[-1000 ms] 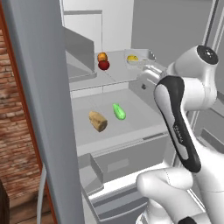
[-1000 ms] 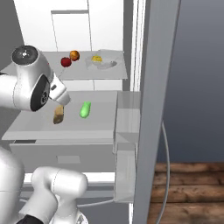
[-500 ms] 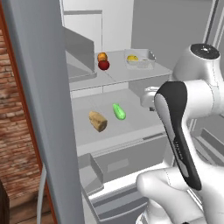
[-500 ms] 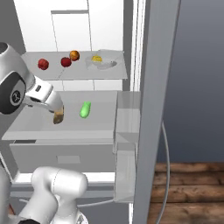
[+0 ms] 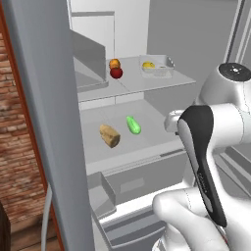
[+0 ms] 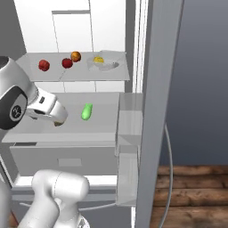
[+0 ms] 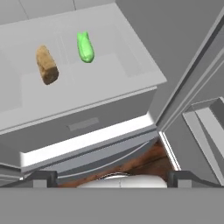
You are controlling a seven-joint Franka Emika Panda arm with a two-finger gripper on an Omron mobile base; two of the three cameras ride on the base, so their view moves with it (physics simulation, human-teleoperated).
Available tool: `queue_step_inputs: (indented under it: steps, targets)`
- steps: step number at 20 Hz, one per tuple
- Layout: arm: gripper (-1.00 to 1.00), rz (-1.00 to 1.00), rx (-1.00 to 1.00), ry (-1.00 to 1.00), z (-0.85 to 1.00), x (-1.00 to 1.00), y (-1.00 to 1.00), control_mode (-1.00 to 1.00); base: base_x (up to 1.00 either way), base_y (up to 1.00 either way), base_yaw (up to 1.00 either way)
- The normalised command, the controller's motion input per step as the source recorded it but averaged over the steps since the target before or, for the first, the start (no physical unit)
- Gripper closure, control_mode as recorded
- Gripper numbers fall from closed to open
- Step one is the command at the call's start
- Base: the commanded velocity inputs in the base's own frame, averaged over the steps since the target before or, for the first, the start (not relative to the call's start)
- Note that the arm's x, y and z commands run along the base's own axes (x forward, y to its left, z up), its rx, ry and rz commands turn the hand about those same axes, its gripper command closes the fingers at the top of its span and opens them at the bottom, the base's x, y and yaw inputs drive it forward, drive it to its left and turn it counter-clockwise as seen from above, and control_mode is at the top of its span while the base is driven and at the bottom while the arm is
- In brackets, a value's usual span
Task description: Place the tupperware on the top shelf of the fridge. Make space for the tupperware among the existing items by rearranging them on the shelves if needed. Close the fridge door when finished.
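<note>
Step in hand: I judge the placing is done and the door is what remains; the tupperware (image 5: 157, 67) sits on the top shelf (image 5: 147, 84) of the fridge (image 6: 160, 89), toward its right end.
Tupperware: in the right base view I see it (image 6: 106, 63) at the shelf's right, with the yellow lump inside; it looks flat and settled, though I cannot tell how near the front edge it lies.
Existing items: the orange fruit (image 5: 114, 63) and a red fruit (image 5: 116, 73) sit together mid-shelf, apart from the tray; a second red fruit (image 6: 43, 65) lies further left.
Lower shelf: the bread chunk (image 7: 47, 65) and the green vegetable (image 7: 85, 47) lie side by side, not touching.
Fingers: released and empty, spread wide; the hand view looks down past the shelf front toward the wood floor (image 7: 144, 164).
Arm: elbow folded in front of the open compartment, hand low and clear of the shelves.
Next move: I'd bring the hand outside a door (image 6: 156, 116), get behind its edge and push it shut.
Risk: the door bins (image 6: 129, 133) stick inward, so I'd keep the arm out of the swing.
</note>
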Motion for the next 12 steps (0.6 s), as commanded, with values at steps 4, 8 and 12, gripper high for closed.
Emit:
queue_step_inputs:
  steps: [4,8,12]
  targets:
    - [-1.0,0.03,0.0,0.0,-0.02,0.0,-0.19,-1.0,0.0,0.0,0.0]
    - [-1.0,0.0,0.0,0.0,0.0,0.0,0.0,1.0,-0.12,-0.06,0.06]
    - [-1.0,0.0,0.0,0.0,0.0,0.0,0.0,1.0,-0.79,0.11,0.28]
